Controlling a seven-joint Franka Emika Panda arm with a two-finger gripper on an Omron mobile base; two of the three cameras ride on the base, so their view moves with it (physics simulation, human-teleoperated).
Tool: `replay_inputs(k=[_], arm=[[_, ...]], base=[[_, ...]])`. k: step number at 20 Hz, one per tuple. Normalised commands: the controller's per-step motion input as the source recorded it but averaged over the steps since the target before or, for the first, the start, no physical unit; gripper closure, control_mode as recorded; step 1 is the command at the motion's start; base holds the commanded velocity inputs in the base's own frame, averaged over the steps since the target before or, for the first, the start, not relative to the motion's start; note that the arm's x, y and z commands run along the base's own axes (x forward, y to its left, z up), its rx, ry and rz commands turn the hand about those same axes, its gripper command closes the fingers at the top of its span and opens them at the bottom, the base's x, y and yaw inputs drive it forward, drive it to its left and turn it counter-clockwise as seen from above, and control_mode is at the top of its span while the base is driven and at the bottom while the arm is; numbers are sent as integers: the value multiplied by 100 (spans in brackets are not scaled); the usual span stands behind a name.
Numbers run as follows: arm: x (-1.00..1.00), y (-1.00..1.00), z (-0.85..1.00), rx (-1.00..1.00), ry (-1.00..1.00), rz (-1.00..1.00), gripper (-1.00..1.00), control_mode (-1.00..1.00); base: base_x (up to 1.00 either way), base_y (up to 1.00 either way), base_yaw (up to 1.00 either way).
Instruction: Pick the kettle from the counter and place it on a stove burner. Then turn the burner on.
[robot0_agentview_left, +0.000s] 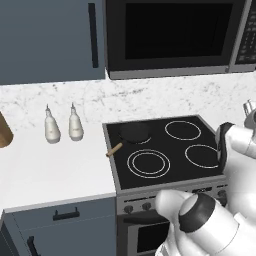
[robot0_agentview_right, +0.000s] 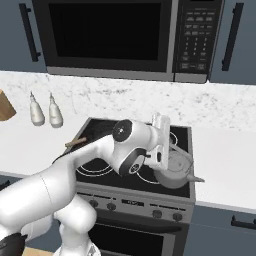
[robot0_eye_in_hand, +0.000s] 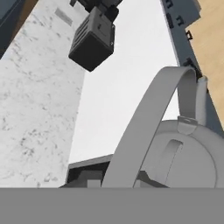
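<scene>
The grey kettle (robot0_agentview_right: 174, 171) is low over the front right corner of the black cooktop (robot0_agentview_left: 160, 145), its spout pointing right toward the white counter (robot0_agentview_right: 225, 160). I cannot tell whether it rests on the glass. My gripper (robot0_agentview_right: 170, 147) is shut on its thin arched handle (robot0_eye_in_hand: 144, 127), and the domed lid (robot0_eye_in_hand: 181, 159) lies just below in the hand view. The large double-ring stove burner (robot0_agentview_left: 148, 163) is at the front left of the cooktop, apart from the kettle and partly behind my arm in the right base view.
A dark pan (robot0_agentview_left: 134, 132) with a wooden handle (robot0_agentview_left: 114, 149) sits on the back left burner. Two white bottles (robot0_agentview_left: 51, 127) (robot0_agentview_left: 75, 125) stand on the counter (robot0_agentview_left: 50, 170) to the left. A microwave (robot0_agentview_left: 175, 35) hangs above. Knobs (robot0_agentview_right: 157, 214) line the stove front.
</scene>
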Motion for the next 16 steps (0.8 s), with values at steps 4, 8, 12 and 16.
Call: replay_inputs(k=[4, 8, 12, 16], arm=[[9, 8, 17, 0, 15, 16, 100, -100], [17, 34, 2, 0, 15, 13, 100, -100], [16, 59, 0, 0, 3, 6, 100, -100], [7, 61, -10, -2, 0, 1, 100, -100]], base=[[0, 0, 0], [0, 0, 0], [0, 0, 0], [0, 0, 0]])
